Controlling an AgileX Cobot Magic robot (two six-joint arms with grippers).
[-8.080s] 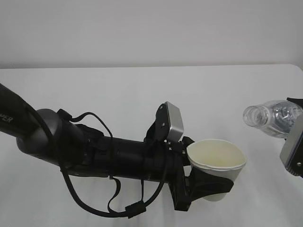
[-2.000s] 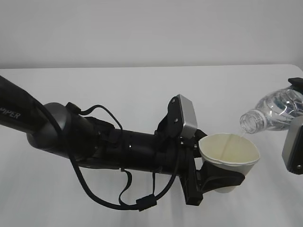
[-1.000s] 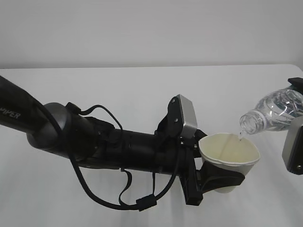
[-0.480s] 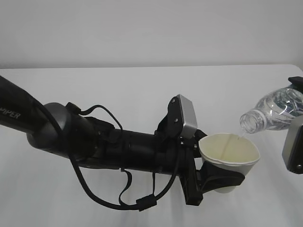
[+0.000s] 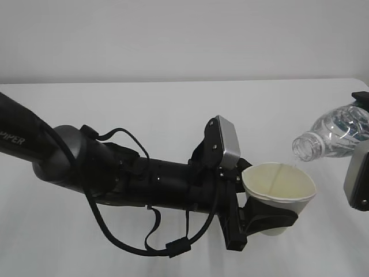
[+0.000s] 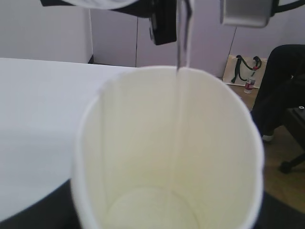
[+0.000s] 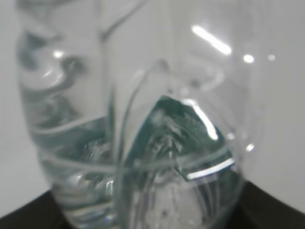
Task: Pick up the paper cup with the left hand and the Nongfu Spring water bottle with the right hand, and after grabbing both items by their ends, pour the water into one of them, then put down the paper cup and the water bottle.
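Meanwhile bottle [image 5: 337, 136], far right in right hand's [image 5: 357, 179] grip, barely shifted — thin water stream [image 6: 182, 33] persists into paper cup [image 5: 279, 190], lower right, clamped by left hand [image 5: 253, 222] — pour continuing.

This looks like a robotics lab or test room set up in an office. A bare, plain white tabletop [image 5: 173, 109] stands against a blank pale grey wall [image 5: 184, 34]. In the left wrist view, lilac partition panels [image 6: 114, 33] stand behind the table, a tan paper shopping bag with black handles [image 6: 242, 71] sits on a brown floor [image 6: 281, 152], and the base of a black swivel chair [image 6: 291, 164] shows at the right edge.
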